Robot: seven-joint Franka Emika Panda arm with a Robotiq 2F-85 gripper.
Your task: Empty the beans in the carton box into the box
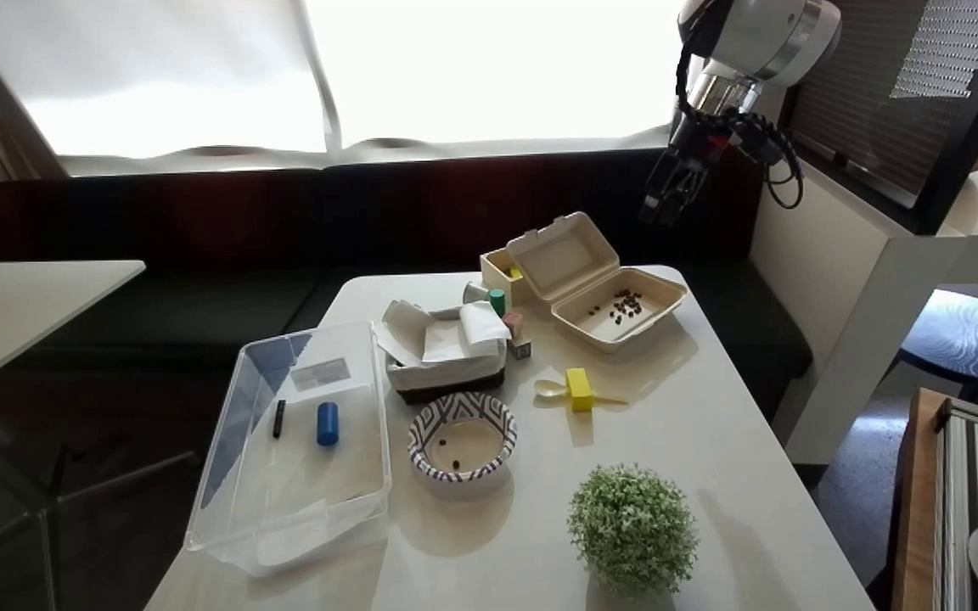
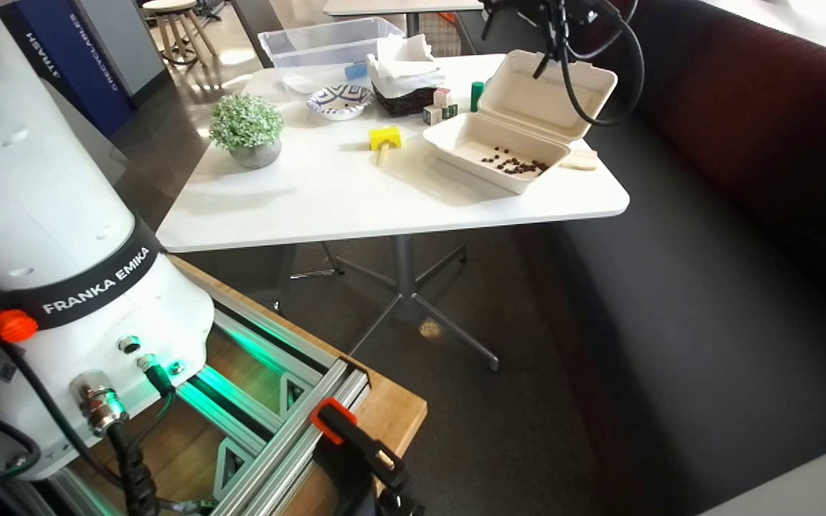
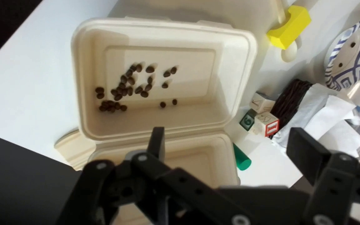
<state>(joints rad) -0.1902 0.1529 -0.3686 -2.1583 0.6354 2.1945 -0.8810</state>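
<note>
Robot arm [image 1: 756, 38] angled downward, pincer [image 3: 230, 139] tilted in midair, fingers [image 3: 157, 142] spread wide

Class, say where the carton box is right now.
In an exterior view, the carton box lies open near the far right corner of the table, beyond the yellow block and right of the green cylinder.

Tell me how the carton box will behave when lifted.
The carton box looks thin-walled, so probably light and flexible. Its hinged lid leans open and may flop. The loose beans inside would likely roll if it tilts.
</note>
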